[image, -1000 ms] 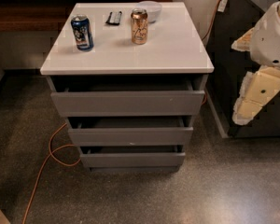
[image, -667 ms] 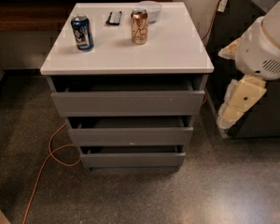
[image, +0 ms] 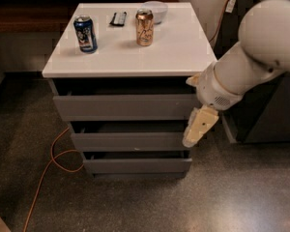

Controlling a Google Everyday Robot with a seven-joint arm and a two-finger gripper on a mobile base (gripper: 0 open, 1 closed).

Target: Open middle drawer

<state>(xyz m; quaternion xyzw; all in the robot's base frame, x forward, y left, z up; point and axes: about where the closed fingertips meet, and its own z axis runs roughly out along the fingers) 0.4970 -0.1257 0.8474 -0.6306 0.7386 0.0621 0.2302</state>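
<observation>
The grey cabinet has three handleless drawer fronts stacked under a white top (image: 174, 52). The middle drawer (image: 128, 141) is the mid-sized front between the taller top front (image: 123, 108) and the shorter bottom front (image: 135, 166). It sits pushed in, with a dark gap above it. My gripper (image: 191, 138) is cream-coloured and hangs down from the big white arm (image: 251, 66). It points down at the right end of the middle drawer front, overlapping its right edge in the camera view.
On the white top stand a blue can (image: 85, 34), a copper can (image: 145, 27), a small black object (image: 118, 18) and a white bowl (image: 155, 9). An orange cable (image: 50, 166) lies on the speckled floor at left. A dark cabinet (image: 268, 115) stands at right.
The arm has swung left and nearer to the cabinet. The gripper went from well right of the drawers to the right end of the middle drawer front. The drawers have not moved.
</observation>
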